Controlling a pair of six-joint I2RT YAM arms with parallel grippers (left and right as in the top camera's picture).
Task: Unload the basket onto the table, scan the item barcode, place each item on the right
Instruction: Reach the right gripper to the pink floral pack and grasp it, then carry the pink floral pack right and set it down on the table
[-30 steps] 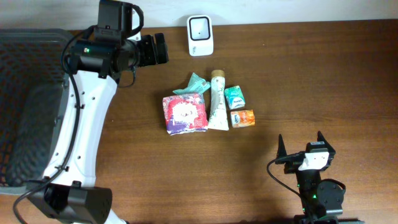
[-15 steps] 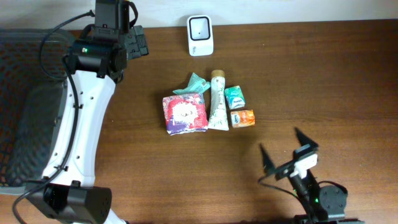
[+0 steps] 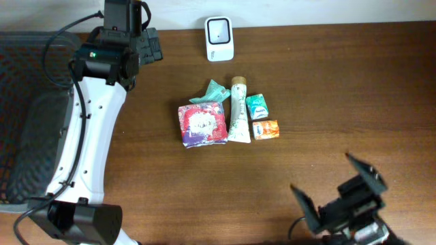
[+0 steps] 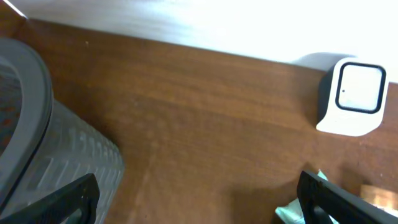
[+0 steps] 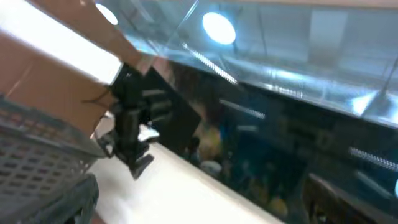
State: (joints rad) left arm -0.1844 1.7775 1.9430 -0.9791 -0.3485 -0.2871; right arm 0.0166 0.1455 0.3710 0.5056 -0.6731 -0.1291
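Basically nothing was done at that point. The left gripper (image 3: 152, 45) was wide open and empty, with the scanner (image 3: 219, 39) just beside it. The items (image 3: 228, 119) sat between it and the right gripper (image 3: 337, 192), which also gaped open and held nothing. Grabbing and scanning were both left.

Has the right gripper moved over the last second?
Yes. In the overhead view the right gripper has drawn back toward the bottom edge of the picture, farther from the orange packet, and has turned at an angle. It is open.
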